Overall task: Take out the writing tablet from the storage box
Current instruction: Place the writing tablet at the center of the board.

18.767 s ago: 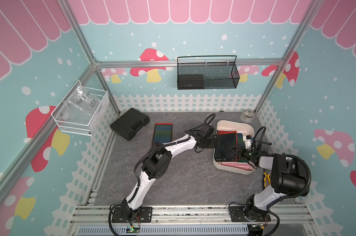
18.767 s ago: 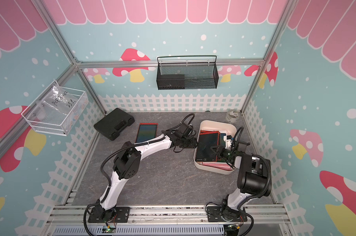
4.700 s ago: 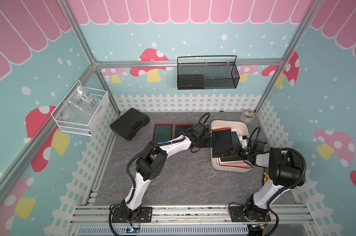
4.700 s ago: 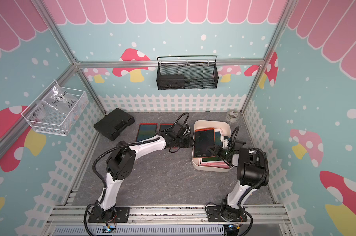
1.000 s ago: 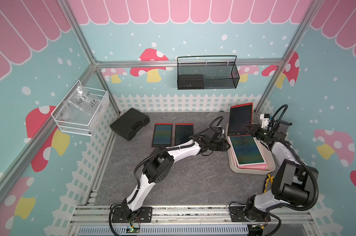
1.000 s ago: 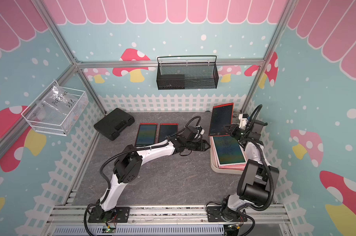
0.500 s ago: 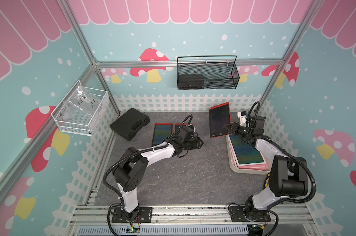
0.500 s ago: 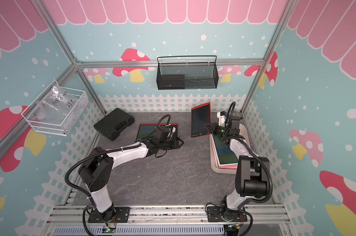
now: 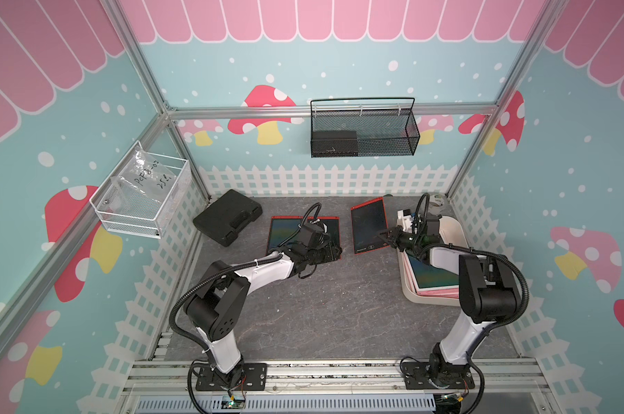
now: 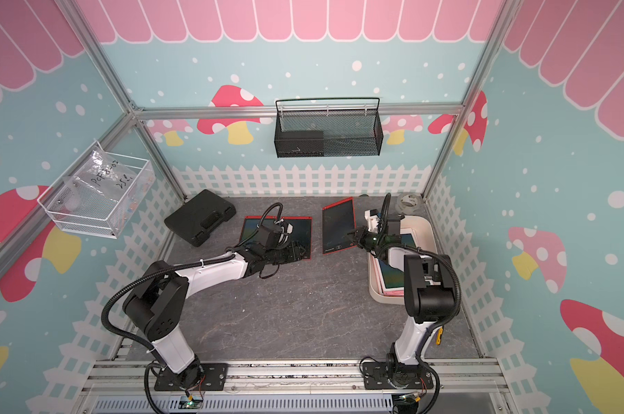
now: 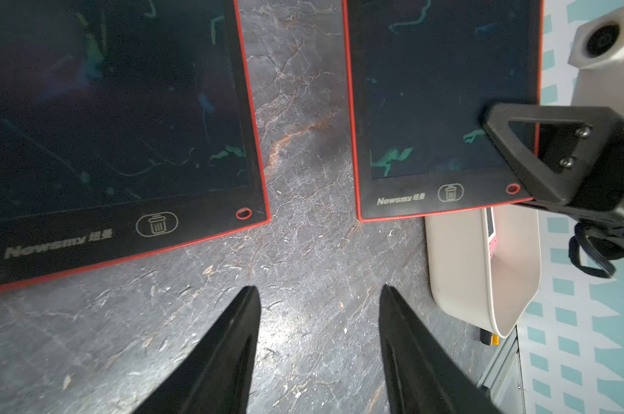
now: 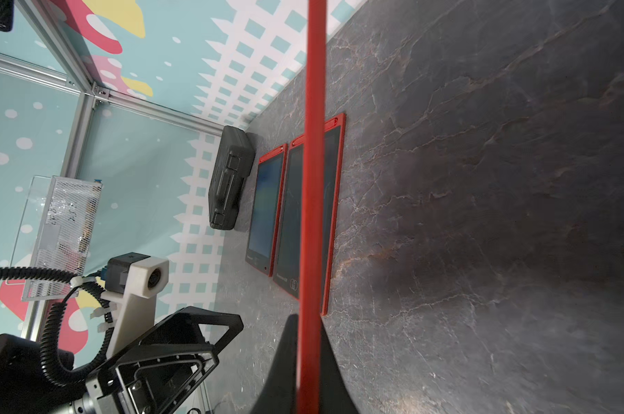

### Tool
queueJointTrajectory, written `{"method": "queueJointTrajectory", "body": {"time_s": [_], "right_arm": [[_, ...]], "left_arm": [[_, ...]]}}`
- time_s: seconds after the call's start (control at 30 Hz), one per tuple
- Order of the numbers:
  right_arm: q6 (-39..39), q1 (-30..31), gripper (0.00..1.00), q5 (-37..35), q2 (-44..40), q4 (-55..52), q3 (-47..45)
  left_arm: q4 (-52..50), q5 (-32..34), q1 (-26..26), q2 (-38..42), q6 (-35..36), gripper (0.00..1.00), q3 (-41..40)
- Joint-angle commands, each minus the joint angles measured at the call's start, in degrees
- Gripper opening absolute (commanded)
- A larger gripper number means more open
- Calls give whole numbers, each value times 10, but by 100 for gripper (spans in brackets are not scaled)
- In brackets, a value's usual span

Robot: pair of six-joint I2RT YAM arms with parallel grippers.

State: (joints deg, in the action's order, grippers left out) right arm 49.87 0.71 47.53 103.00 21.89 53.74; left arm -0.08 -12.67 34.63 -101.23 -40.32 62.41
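Tablet [image 9: 369,225] now out of box [image 9: 455,226], swung off from above it within the last second. Tilted over table [image 9: 339,304], pinched at one edge by clamped right gripper [image 9: 387,238], just beside two laid tablets [image 9: 281,233]. Stack [image 9: 432,283] left in box. Left gripper [image 11: 319,286] parted, empty, low nearby. Probably only lowering and release to go.

1. We see our right claw [image 12: 308,322] clamped on the writing tablet [image 12: 312,161], which shows edge-on as a red strip across the view.
2. Past it, two red-framed tablets [image 12: 265,211] lie flat, side by side on the grey tabletop [image 12: 482,215].
3. A black case [image 12: 229,182] lies just beside them.
4. The left arm's white camera housing [image 12: 147,276] shows, and a white mesh basket [image 12: 66,229] hangs on the wall.
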Motion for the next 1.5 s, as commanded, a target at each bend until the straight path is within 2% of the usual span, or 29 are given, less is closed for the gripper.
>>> {"method": "queueJointTrajectory", "body": {"time_s": [0.0, 0.47, 0.83, 1.03, 1.13, 1.37, 1.47], "right_arm": [[10, 11, 0, -26, 13, 35, -5], [21, 41, 3, -51, 70, 25, 17], [30, 46, 4, -78, 83, 28, 18], [12, 47, 13, -83, 98, -3, 33], [-2, 47, 24, -90, 102, -26, 44], [-21, 47, 31, -106, 106, -57, 59], [-30, 49, 39, -117, 104, -73, 63]], "left_arm": [[12, -6, -7, 14, 0, 55, -9], [24, -24, -16, 4, -6, 55, -12], [28, -32, -19, -5, -6, 55, -12], [30, -35, -21, -7, -6, 55, -12], [32, -38, -22, -9, -7, 55, -12], [36, -42, -23, -14, -7, 54, -10], [36, -44, -23, -17, -7, 54, -9]]}}
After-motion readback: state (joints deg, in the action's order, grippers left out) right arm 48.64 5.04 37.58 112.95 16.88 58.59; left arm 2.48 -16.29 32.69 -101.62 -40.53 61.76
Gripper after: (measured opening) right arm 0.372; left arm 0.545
